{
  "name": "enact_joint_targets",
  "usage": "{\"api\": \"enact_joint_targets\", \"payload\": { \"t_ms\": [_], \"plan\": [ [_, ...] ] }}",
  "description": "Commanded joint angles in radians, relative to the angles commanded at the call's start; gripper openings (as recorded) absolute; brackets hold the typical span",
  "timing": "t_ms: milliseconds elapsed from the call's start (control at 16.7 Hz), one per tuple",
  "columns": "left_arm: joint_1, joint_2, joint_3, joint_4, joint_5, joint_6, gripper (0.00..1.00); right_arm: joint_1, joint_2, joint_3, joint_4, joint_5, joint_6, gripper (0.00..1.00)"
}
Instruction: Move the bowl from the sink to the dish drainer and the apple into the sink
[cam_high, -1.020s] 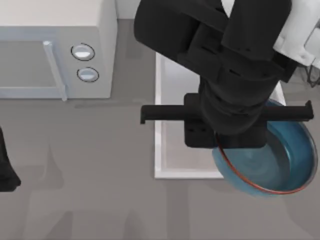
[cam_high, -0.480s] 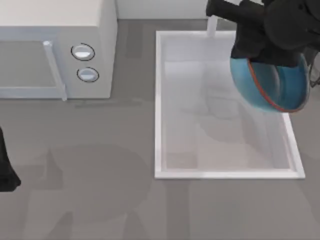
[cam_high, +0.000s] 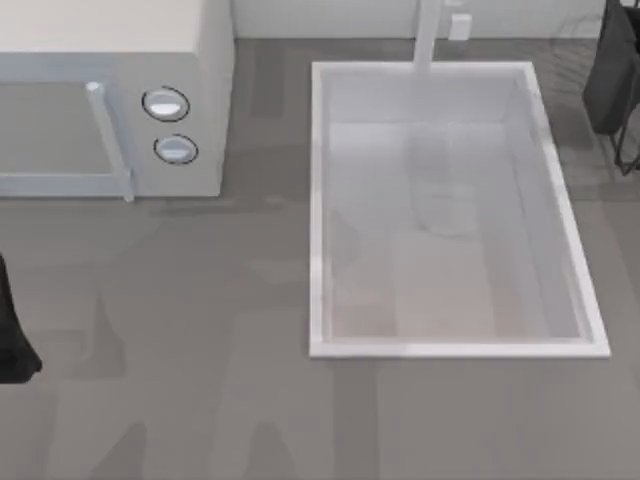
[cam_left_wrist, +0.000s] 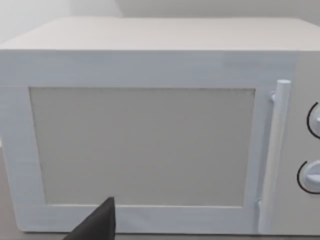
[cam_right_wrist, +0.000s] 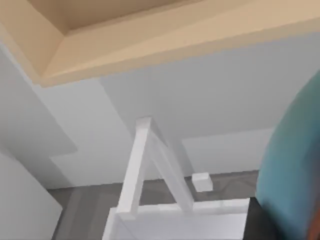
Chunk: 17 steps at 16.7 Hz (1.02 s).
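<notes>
Beside the faucet (cam_right_wrist: 150, 165), bowl (cam_right_wrist: 292, 165), glossy blue, seemingly tilted

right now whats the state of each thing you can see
sink: basin bare, nothing lying in it
faucet: upright at the sink's far rim
bowl: raised, close by the right wrist camera, out of the sink
microwave: door closed, two knobs on its front
dish drainer: partly seen at the top view's right edge, contents cannot be told
left arm: parked at the top view's left edge
</notes>
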<state>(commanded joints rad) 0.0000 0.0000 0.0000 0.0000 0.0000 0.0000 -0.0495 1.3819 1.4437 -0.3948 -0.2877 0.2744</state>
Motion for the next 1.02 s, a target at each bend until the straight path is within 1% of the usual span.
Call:
{"api": "enact_joint_targets", "payload": {
  "t_ms": [120, 240, 420, 840, 1020],
  "plan": [
    [0.0, 0.0, 0.0, 0.0, 0.0, 0.0, 1.0, -0.142, -0.031, -0.049, 0.155, -0.045, -0.096, 0.0],
    [0.0, 0.0, 0.0, 0.0, 0.0, 0.0, 1.0, -0.256, -0.054, -0.086, 0.272, -0.078, -0.175, 0.0],
    [0.0, 0.0, 0.0, 0.0, 0.0, 0.0, 1.0, -0.355, -0.071, -0.116, 0.372, -0.105, -0.247, 0.0],
    [0.0, 0.0, 0.0, 0.0, 0.0, 0.0, 1.0, -0.366, -0.066, -0.118, 0.387, -0.105, -0.256, 0.0],
    [0.0, 0.0, 0.0, 0.0, 0.0, 0.0, 1.0, -0.357, -0.015, -0.141, 0.454, -0.099, -0.256, 0.0]
  ]
}}
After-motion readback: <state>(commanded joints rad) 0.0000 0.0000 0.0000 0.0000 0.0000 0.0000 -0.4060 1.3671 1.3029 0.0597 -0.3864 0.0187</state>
